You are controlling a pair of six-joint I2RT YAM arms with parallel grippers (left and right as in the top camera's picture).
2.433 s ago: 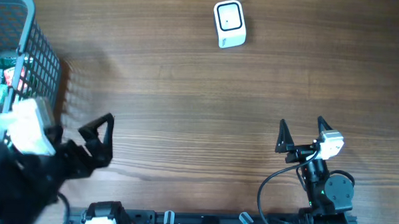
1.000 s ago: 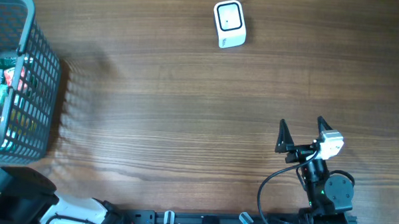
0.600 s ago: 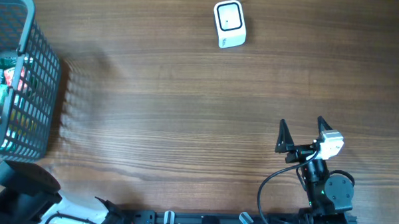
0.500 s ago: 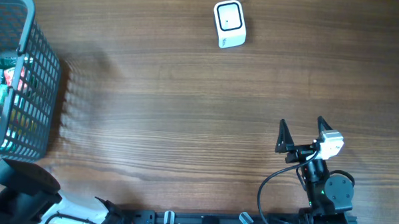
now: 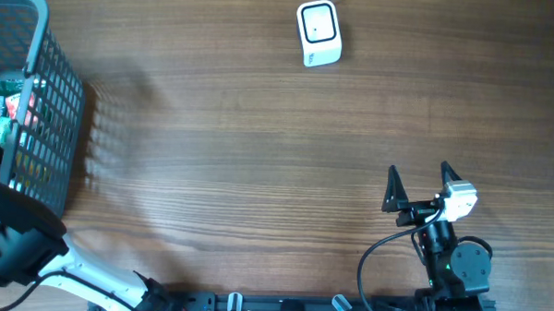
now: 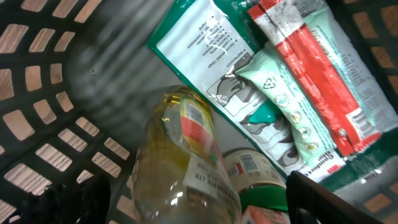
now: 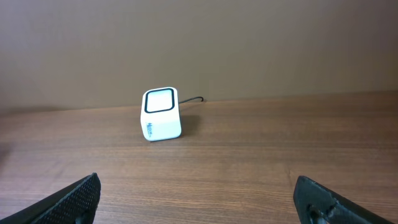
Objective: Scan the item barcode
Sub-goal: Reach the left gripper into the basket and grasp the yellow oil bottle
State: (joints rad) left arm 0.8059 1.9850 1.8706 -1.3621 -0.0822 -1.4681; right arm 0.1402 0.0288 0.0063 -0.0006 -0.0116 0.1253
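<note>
Down inside the grey basket (image 6: pixel 37 93), my left gripper (image 6: pixel 186 202) stands open. Its dark fingers (image 6: pixel 78 199) flank a clear bottle of yellow liquid (image 6: pixel 180 149) with a red and white label, and gaps show on both sides. A green-lidded jar (image 6: pixel 261 199) lies against the bottle. Beyond them lie a green and white pouch (image 6: pixel 205 43), a red and white packet (image 6: pixel 311 74) and a mint pouch (image 6: pixel 292 118). The white scanner (image 5: pixel 318 32) (image 7: pixel 160 115) sits at the table's far middle. Over the near right of the table my right gripper (image 5: pixel 416 183) (image 7: pixel 199 199) is open and holds nothing.
The basket (image 5: pixel 41 36) stands at the table's far left edge, and the left arm (image 5: pixel 15 248) reaches over its near corner. A cable runs back from the scanner. Bare wood table (image 5: pixel 258 155) lies between basket, scanner and right gripper.
The left arm swung from the table beside the basket to over the basket's near corner. Its jaws have narrowed a little. The right arm has not moved.
</note>
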